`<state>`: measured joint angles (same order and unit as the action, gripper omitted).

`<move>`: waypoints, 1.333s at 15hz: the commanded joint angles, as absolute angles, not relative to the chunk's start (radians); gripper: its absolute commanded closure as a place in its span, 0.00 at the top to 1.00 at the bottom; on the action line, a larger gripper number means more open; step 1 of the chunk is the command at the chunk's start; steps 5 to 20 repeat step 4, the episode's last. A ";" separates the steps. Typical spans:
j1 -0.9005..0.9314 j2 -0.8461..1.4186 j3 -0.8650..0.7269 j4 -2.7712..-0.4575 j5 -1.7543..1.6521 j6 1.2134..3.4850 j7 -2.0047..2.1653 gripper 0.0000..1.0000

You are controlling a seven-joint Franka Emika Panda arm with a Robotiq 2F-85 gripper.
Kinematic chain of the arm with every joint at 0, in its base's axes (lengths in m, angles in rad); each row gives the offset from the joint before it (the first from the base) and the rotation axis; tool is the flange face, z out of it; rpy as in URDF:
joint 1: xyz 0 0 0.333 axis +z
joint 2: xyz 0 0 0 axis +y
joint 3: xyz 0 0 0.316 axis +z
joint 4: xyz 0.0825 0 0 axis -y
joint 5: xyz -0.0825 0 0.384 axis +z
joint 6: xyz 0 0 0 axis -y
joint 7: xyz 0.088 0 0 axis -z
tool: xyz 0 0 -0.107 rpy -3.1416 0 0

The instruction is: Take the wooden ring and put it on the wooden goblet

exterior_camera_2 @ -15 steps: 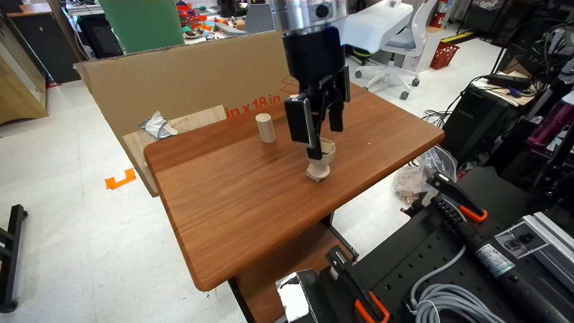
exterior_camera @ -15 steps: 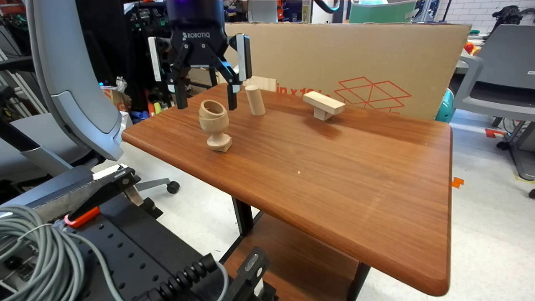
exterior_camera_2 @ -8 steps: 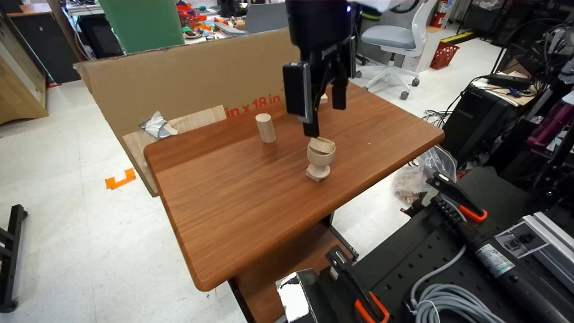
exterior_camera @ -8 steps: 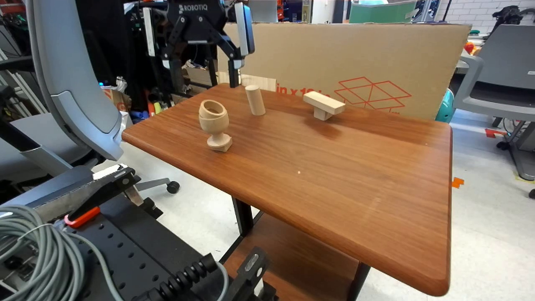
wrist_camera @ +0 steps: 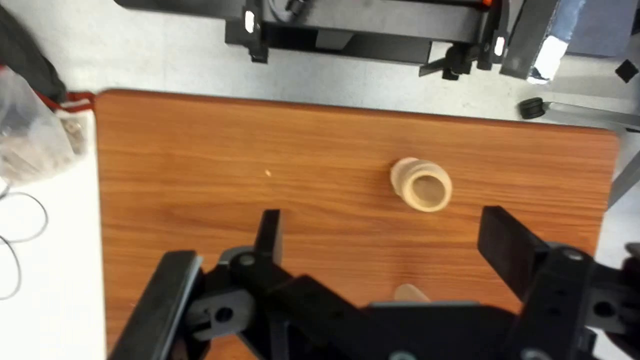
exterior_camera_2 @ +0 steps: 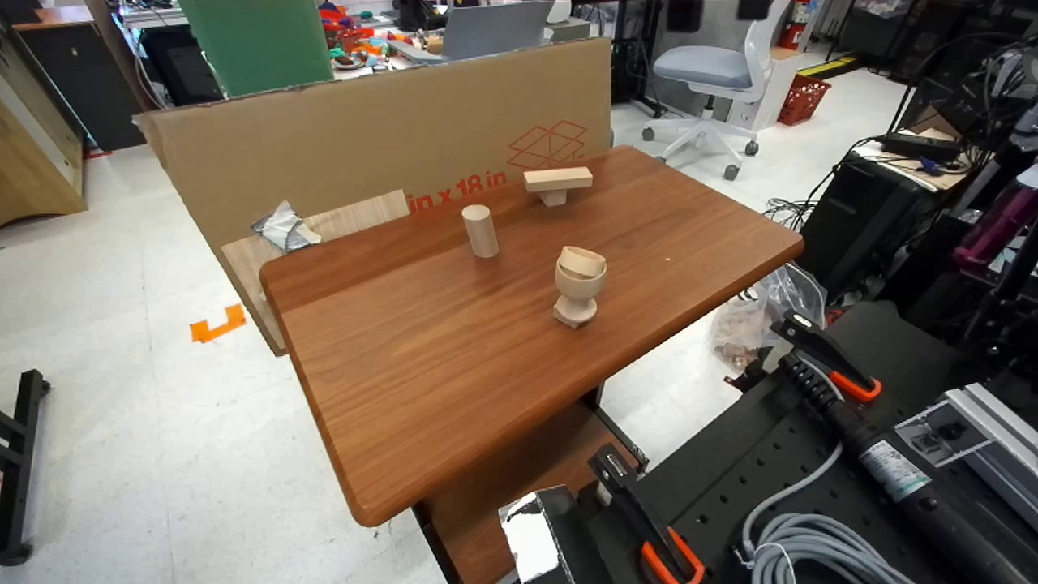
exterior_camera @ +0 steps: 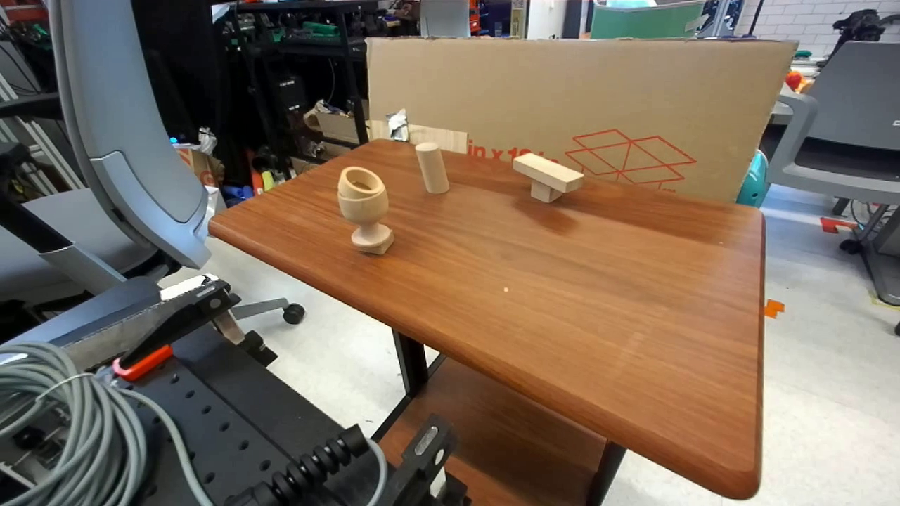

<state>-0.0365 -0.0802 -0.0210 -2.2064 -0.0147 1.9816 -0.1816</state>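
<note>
The pale wooden ring (exterior_camera: 346, 185) rests tilted on the mouth of the wooden goblet (exterior_camera: 363, 210), one side lower in the cup. The ring (exterior_camera_2: 585, 260) and the goblet (exterior_camera_2: 577, 289) also show in an exterior view, where the goblet stands upright on the table. In the wrist view the ring (wrist_camera: 446, 195) covers much of the goblet (wrist_camera: 400, 172). My gripper (wrist_camera: 383, 212) is open and empty, high above the table, with the fingers wide apart. Only its fingertips (exterior_camera_2: 719, 10) show at the top edge of an exterior view.
A wooden cylinder (exterior_camera: 432, 169) stands behind the goblet; it also shows in an exterior view (exterior_camera_2: 481, 233). A T-shaped wooden piece (exterior_camera: 547, 174) stands near the table's (exterior_camera: 598, 281) back edge. A tall cardboard sheet (exterior_camera: 520, 91) stands upright along that edge.
My open gripper has risen from just above the goblet to high up, nearly out of the exterior views. The ring and goblet have stayed in place.
</note>
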 commanded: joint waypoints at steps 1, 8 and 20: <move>-0.048 -0.080 -0.043 -2.190 -0.026 1.950 -0.174 1.00; -0.066 -0.066 -0.060 -2.179 -0.033 1.939 -0.169 1.00; -0.066 -0.066 -0.060 -2.179 -0.033 1.939 -0.169 1.00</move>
